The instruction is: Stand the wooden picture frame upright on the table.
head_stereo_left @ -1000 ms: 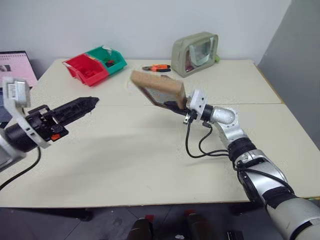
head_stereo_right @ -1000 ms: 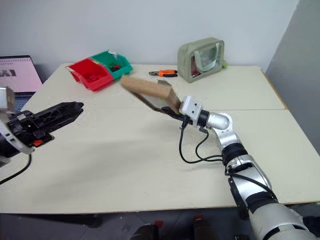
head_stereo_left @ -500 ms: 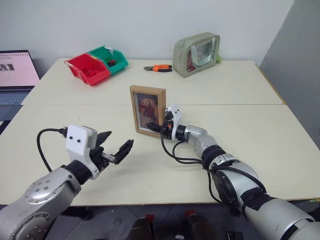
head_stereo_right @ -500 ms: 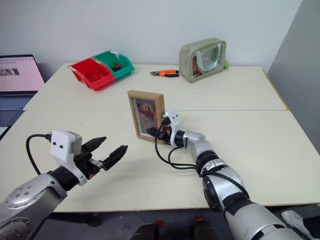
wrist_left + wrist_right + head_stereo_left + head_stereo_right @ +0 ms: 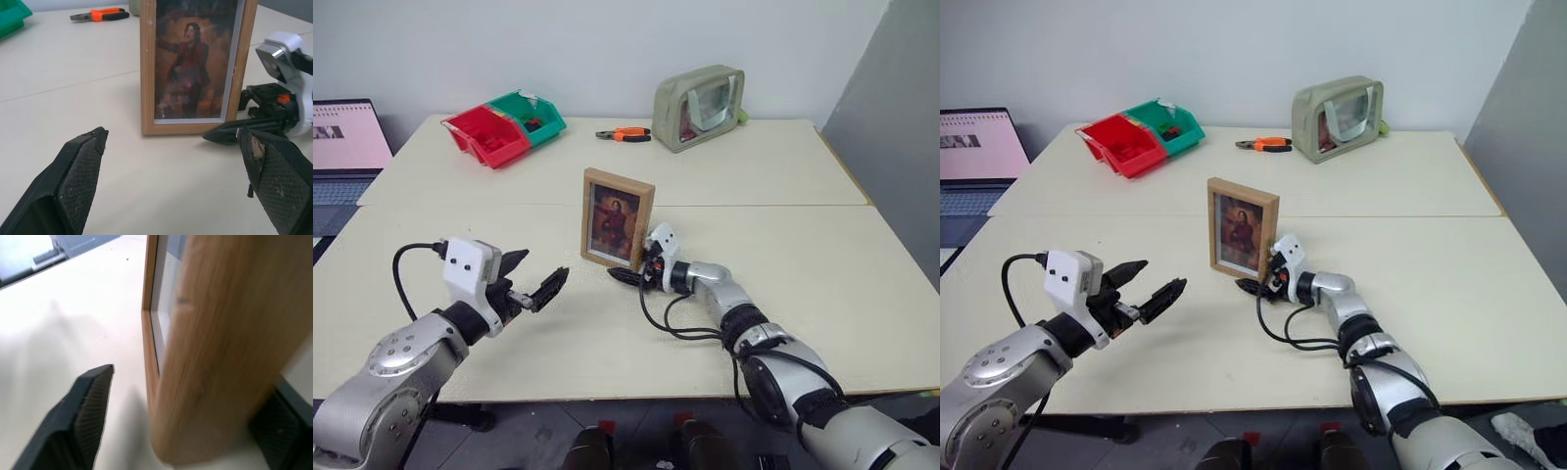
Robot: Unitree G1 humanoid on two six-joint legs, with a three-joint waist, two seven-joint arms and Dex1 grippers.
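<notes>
**A:** Your right gripper [image 5: 628, 277] sits low at the centre of the head view, at the foot of the wooden picture frame [image 5: 618, 217]. Its fingers are spread: the right wrist view has one finger [image 5: 80, 413] in front of the frame's side edge and the other behind it, neither pressing the wood.

**B:** And the frame itself?

**A:** It stands upright on the table [image 5: 607, 323], just below the seam, picture facing you, in the middle of the view. You can see its base on the tabletop in the left wrist view.

**B:** The left side?

**A:** Your left gripper [image 5: 535, 281] is in the lower left, fingers apart, holding nothing, well short of the frame.

**B:** What lies beyond?

**A:** Toward the top: red and green bins [image 5: 504, 125] at upper left, orange-handled pliers [image 5: 623, 134] at top centre, an olive pouch [image 5: 697, 106] to their right. A laptop [image 5: 347, 147] is at the left edge.
</notes>
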